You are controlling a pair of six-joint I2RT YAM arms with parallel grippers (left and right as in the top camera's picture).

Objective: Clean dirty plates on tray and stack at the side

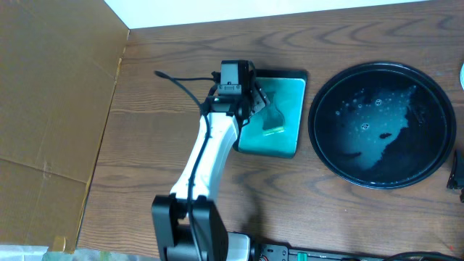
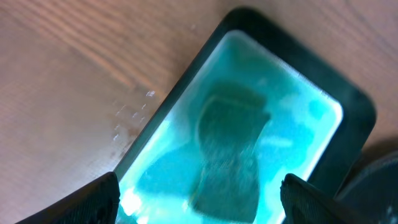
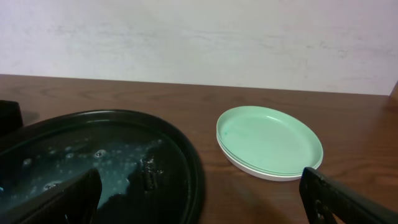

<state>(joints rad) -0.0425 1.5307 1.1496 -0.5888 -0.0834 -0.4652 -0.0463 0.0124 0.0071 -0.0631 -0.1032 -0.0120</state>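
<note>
The black round tray (image 1: 330,83) sits at the right of the table with no plates on it, only soapy water and foam. It also shows in the right wrist view (image 3: 186,162). The plates (image 3: 268,140) are stacked on the wood to the tray's right; the top one is pale green with no visible smear. My right gripper (image 3: 205,208) is open and empty, low over the table between tray and stack. My left gripper (image 2: 199,202) is open above a greenish sponge (image 2: 231,149) lying in the teal rectangular tray (image 2: 298,106); in the overhead view the left gripper (image 1: 255,100) is at that tray's left side.
The teal tray (image 1: 286,90) with the sponge (image 1: 274,122) stands just left of the black tray. A cardboard sheet (image 1: 51,94) covers the table's left side. A white wall backs the table. Only a sliver of the right arm (image 1: 457,174) shows at the overhead view's edge.
</note>
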